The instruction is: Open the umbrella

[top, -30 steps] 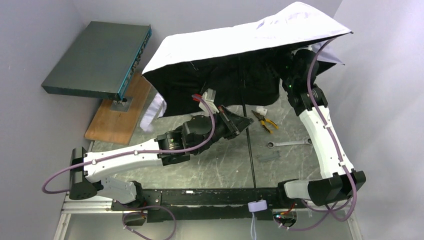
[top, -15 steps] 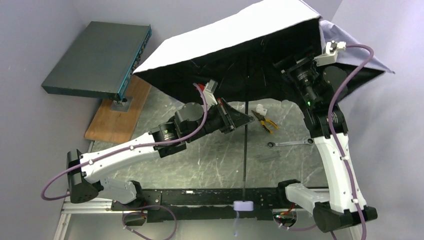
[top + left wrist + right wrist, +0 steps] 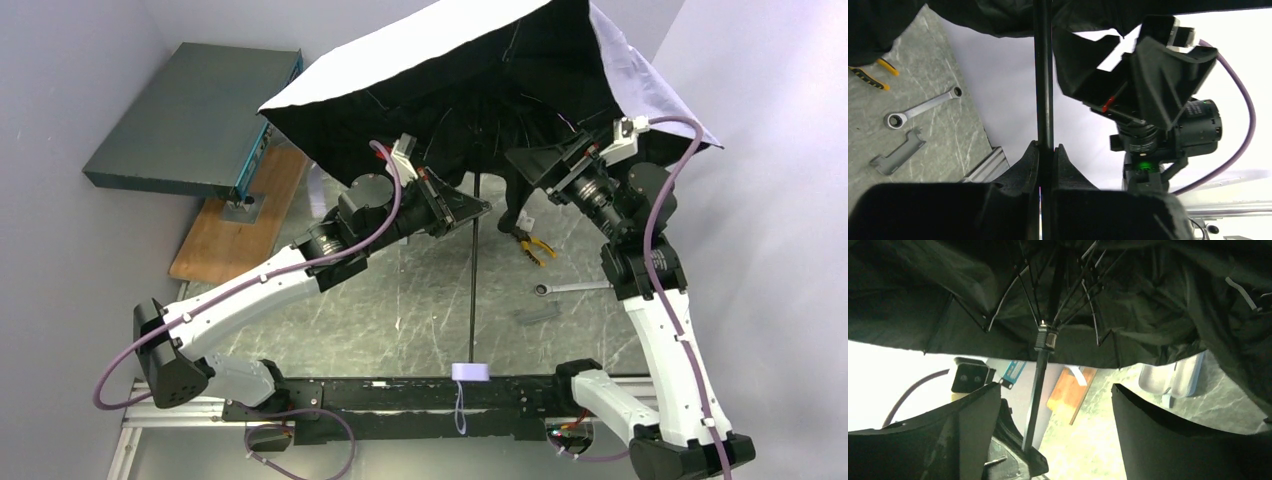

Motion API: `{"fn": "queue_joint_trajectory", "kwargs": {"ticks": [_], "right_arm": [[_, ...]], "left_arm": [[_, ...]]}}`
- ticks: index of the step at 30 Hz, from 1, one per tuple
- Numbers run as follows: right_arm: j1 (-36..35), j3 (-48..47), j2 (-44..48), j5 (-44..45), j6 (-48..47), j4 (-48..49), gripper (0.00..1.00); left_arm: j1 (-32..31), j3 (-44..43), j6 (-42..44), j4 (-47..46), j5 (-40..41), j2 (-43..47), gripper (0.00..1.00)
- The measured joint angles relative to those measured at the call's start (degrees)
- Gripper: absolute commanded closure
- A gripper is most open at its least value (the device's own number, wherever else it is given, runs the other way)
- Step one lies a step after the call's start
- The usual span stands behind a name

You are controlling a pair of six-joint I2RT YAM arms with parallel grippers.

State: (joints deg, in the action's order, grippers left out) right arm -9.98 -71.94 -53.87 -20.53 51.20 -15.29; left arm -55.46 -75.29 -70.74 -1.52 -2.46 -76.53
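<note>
Left tool [image 3: 1046, 148] pinches the shaft [image 3: 1043, 75]; right tool [image 3: 1055, 400] is spread. Umbrella [image 3: 430, 40] has risen toward 12 o'clock and looks nearly open.

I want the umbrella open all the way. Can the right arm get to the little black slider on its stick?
Probably yes. The right tool is open and empty, and the small black slider on the thin black shaft sits straight ahead, nothing in between.
</note>
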Motion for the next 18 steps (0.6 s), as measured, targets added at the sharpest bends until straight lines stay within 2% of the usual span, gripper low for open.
{"fn": "queue_joint_trajectory", "kwargs": {"ticks": [1, 4, 7, 13, 18], "right_arm": [[0.0, 1.33, 0.44, -0.57, 0.39, 0.72, 0.27], [-0.48, 5.38, 1.22, -2.4, 1.6, 4.72, 0.35], [-2.4, 6.73, 1.03, -1.84, 1.77, 7.37, 0.4], [-10.67, 6.78, -0.42, 3.02, 0.24, 12.02, 0.45], [-14.36, 6.78, -2.34, 7.56, -0.92, 13.75, 0.55]], "left_arm": [[0.0, -0.15, -0.13, -0.26, -0.37, -0.26, 1.0], [-0.09, -0.52, -0.39, -0.55, -1.62, -0.9, 1.0], [-0.13, -0.66, -0.48, -0.76, -2.82, -1.03, 1.0], [-0.13, -0.72, -0.68, -0.83, -3.96, -1.05, 1.0], [-0.11, -0.72, -0.87, -0.96, -4.02, -1.07, 1.0]]}}
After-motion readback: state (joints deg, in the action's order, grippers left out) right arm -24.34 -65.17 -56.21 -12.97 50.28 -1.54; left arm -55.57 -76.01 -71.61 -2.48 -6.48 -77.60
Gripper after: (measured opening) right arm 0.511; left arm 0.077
